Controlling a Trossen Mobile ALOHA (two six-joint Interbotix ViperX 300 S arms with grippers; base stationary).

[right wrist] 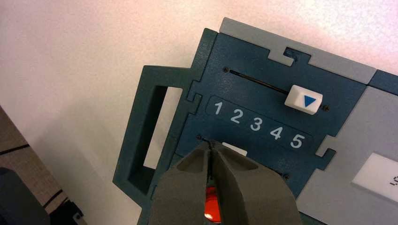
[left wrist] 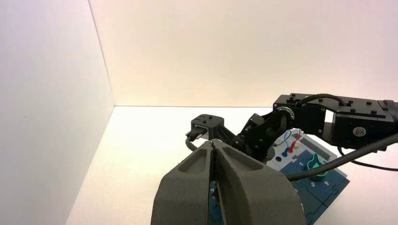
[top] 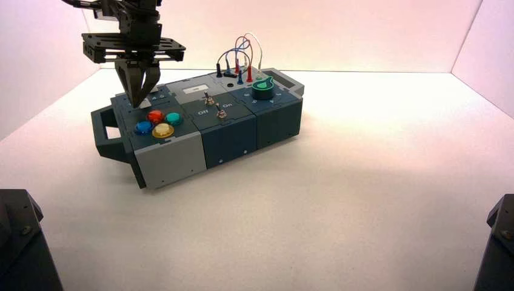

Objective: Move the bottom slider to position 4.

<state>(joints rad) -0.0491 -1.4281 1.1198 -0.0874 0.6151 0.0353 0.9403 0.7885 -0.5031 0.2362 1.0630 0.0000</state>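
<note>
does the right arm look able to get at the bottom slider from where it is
Probably yes: the right gripper is over the box, its closed fingertips close beside the white bottom slider, and nothing seems to stand between them. The left gripper is away from the box.

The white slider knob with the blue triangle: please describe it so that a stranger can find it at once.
On the box's dark blue panel beside the handle, find the printed numerals 1 to 5. The knob sits in the slot on the side away from the red button, near 5. Its blue triangle sets it apart.
</note>
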